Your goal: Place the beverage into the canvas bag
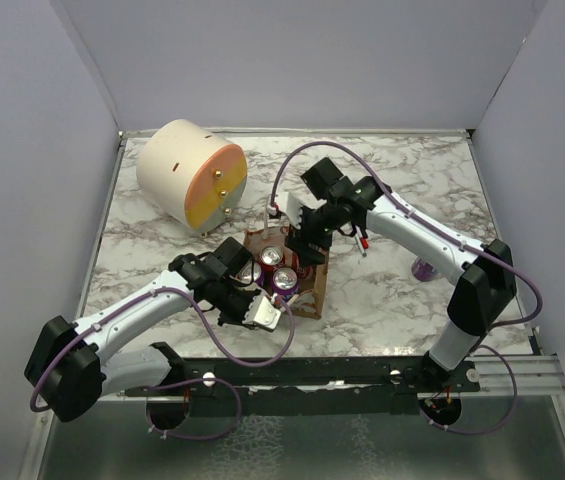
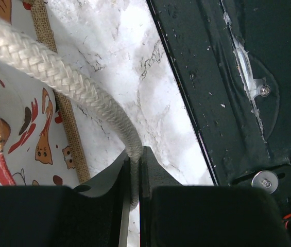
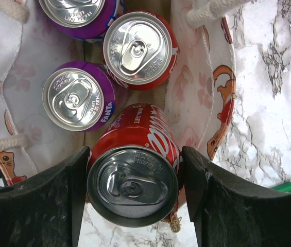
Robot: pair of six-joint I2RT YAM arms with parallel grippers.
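While your right gripper (image 3: 135, 180) clamps the red can (image 3: 137, 136) by its two sides just under the rim, the can hangs at the open mouth of the canvas bag (image 3: 203, 98), which sits near the middle of the tabletop (image 1: 392, 290), a little toward the near edge. Your left gripper (image 2: 134, 160) is pinched fully closed on the cream rope handle (image 2: 52, 69) at the bag's near side. Two purple cans (image 3: 78, 98) and a second red can (image 3: 137, 49) already stand inside. Treat your can as stiff but thin-walled, smooth and probably weighty, so grip its sides firmly without crushing it. The fabric looks soft and will likely sag unless you hold it.
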